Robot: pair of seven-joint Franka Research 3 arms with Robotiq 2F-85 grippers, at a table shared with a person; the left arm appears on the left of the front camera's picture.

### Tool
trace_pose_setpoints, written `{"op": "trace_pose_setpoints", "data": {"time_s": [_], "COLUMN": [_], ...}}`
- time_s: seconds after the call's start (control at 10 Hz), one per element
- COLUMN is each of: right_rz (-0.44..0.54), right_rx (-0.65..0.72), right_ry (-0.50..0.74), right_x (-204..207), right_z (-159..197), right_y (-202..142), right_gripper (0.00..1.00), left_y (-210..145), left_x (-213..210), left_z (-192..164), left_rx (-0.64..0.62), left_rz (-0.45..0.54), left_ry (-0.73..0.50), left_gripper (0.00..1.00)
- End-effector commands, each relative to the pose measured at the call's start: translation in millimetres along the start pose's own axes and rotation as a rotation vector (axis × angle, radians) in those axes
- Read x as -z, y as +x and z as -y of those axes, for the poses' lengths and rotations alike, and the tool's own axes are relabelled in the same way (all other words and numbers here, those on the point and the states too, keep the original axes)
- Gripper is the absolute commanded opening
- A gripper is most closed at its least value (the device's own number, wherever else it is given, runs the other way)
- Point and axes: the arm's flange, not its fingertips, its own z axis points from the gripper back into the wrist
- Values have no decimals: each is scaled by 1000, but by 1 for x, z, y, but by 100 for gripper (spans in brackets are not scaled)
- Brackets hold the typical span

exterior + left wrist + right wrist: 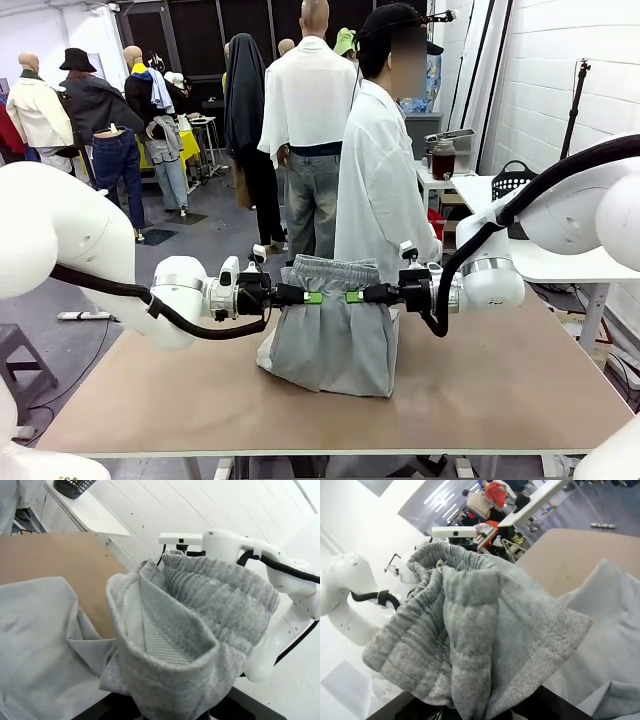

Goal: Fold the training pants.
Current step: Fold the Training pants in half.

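Observation:
The light grey training pants (332, 330) hang by their gathered waistband above the brown table (500, 390), their lower part resting in folds on the board. My left gripper (312, 297) is shut on the waistband's left end, and my right gripper (353, 296) is shut on its right end, the two facing each other close together. In the left wrist view the bunched waistband (200, 630) covers my own fingers, with the right arm (280, 580) beyond it. The right wrist view has the same bunched cloth (470, 630) hiding the fingers there.
A person in a white coat (380, 190) stands at the table's far edge, right behind the pants. A white side table (540, 250) with a black mesh basket (512, 180) stands at the back right. Bare board lies left and right of the pants.

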Motion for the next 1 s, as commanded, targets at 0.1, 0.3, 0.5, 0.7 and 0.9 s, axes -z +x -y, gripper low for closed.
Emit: {"op": "trace_pose_setpoints", "data": {"time_s": [0.1, 0.3, 0.5, 0.7, 0.9], "right_rz": [69, 8, 8, 6, 30], "right_rx": [96, 30, 30, 102, 181], "right_ry": [-72, -18, -18, -32, -44], "right_x": [-12, 0, 0, 8, 6], "right_z": [24, 6, 6, 16, 31], "right_y": [16, 0, 0, 6, 5], "right_gripper": [0, 0, 0, 0, 0], "left_y": [9, 2, 2, 17, 25], "left_x": [-14, 1, 1, 0, -2], "left_z": [-12, -7, -7, -20, -38], "left_rx": [-63, -10, -10, -62, -132], "left_rz": [14, -1, -1, 12, -8], "left_ry": [57, 20, 20, 95, 130], "left_gripper": [0, 0, 0, 0, 0]}}
